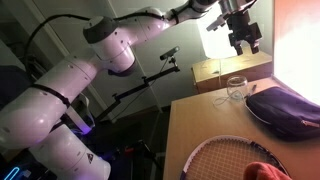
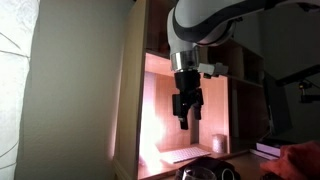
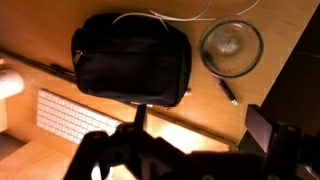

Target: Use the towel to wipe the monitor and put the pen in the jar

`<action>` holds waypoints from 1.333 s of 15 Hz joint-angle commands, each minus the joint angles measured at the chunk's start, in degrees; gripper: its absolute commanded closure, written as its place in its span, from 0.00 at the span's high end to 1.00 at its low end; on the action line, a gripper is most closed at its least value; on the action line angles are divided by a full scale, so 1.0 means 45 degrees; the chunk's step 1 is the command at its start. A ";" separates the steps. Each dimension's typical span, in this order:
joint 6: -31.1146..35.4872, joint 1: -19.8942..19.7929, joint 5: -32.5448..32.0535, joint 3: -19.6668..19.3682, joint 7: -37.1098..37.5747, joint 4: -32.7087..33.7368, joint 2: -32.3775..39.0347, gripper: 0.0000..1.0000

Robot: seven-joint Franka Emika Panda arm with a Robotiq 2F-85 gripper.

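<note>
Black two-finger gripper [image 1: 244, 45]: jaws spread wide, empty, high up.
Soft orange terry towel [image 1: 262, 172]: descend straight, pinch a fold.

Gripper [image 2: 187, 120] hung from the white arm [image 2: 205, 20], fingers [image 2: 181, 108] pointing down and spread, nothing between them. A pink-lit wooden panel [image 2: 205, 90] stood behind it. The small glass jar [image 2: 219, 145] sat well below, slightly aside (too dim to read any contents). Orange towel [image 2: 300, 158] lay at the lower right edge, with a dark pouch [image 2: 205, 172] at the bottom.
</note>
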 commanded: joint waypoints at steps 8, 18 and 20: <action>-0.1421 -0.1964 0.0051 0.1335 -0.0918 0.3199 -0.0463 1.00; -0.1839 -0.1627 0.0260 0.1253 -0.1135 0.2558 -0.1276 1.00; -0.1841 -0.1669 0.0297 0.1261 -0.1073 0.2630 -0.1426 1.00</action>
